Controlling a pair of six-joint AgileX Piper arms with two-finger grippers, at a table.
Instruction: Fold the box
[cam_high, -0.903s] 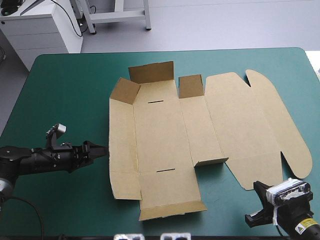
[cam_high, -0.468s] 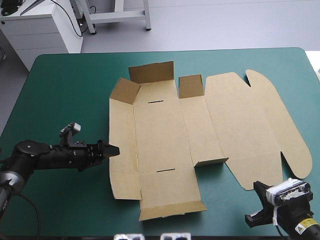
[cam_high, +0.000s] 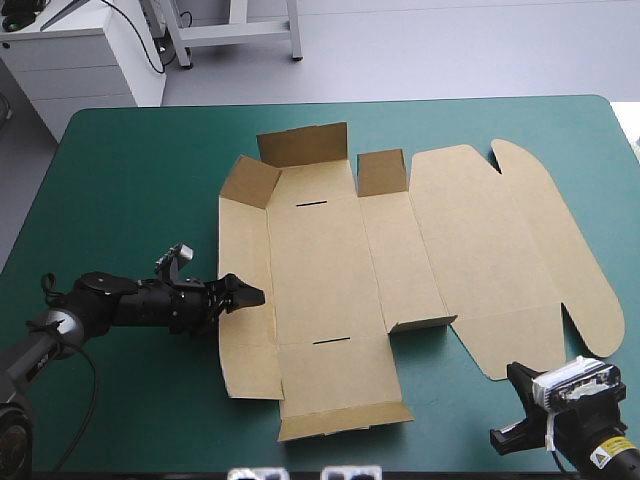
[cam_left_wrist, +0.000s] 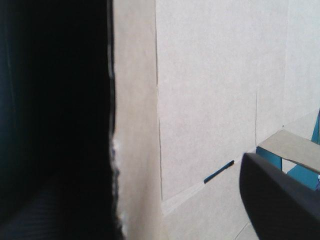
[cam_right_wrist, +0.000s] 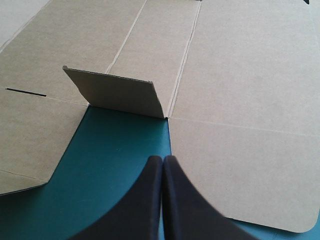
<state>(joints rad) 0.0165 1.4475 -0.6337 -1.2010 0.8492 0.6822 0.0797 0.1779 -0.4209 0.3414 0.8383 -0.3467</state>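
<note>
The brown box (cam_high: 400, 260) lies as a cut sheet, mostly flat, on the teal-green cover. Its far flaps (cam_high: 300, 145) stand partly raised, and a small flap (cam_high: 420, 325) is up near the middle. My left gripper (cam_high: 245, 294) is at the sheet's left edge, open, with the edge strip (cam_left_wrist: 135, 150) between its fingers; one finger (cam_left_wrist: 280, 200) lies over the board. My right gripper (cam_right_wrist: 162, 162) is shut and empty above the cover just off the box's near right edge (cam_right_wrist: 240, 170), pointing at the small raised flap (cam_right_wrist: 117, 95). It also sits in the high view's lower right corner (cam_high: 515, 385).
A white cabinet (cam_high: 80, 60) stands beyond the table's far left corner. Bare teal-green cover (cam_high: 120, 170) stretches left of the box and along the near edge.
My left gripper has slid right across the cover and reached the box's left edge. The right arm and the box have not moved.
</note>
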